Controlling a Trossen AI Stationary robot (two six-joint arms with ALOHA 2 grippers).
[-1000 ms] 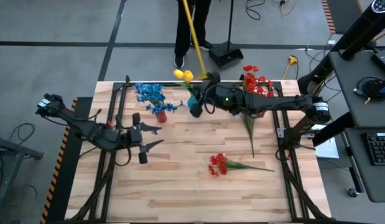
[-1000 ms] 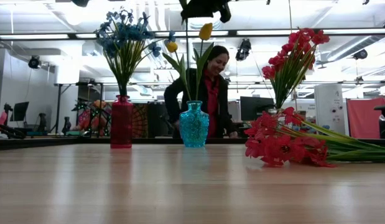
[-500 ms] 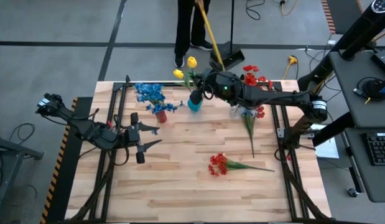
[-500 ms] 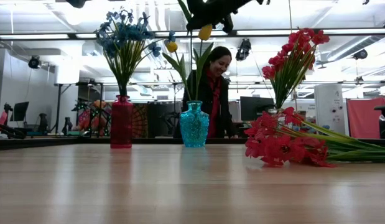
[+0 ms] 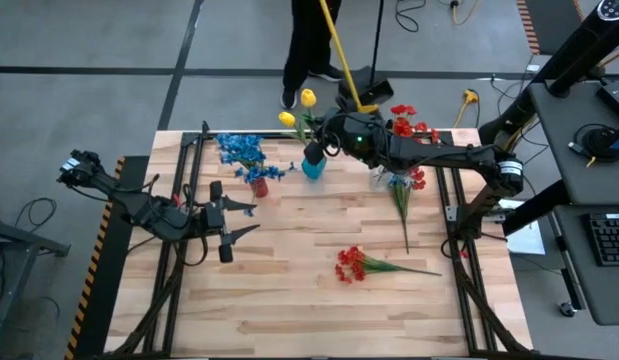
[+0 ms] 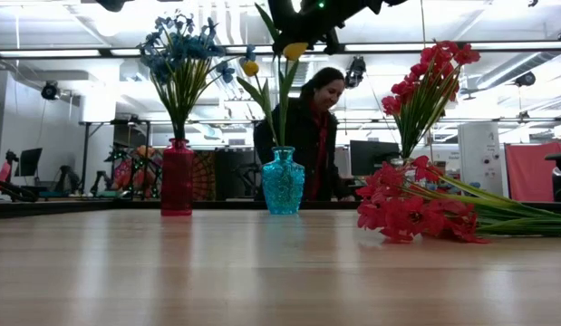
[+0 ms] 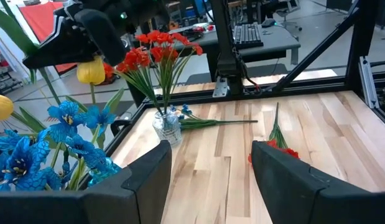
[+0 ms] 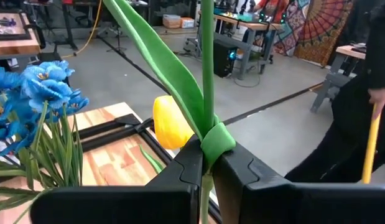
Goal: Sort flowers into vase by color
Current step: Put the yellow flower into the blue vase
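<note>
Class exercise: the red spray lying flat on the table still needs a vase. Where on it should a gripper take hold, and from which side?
Grip the red spray on its bare green stem just behind the blooms, coming straight down from above. It lies flat with open wood around it, and the clustered blooms look too loose to pinch.

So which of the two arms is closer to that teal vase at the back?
The right. Its tool sits just above the teal vase, pinching a yellow flower stem. The left tool waits open over the table's left side, well away from it.
</note>
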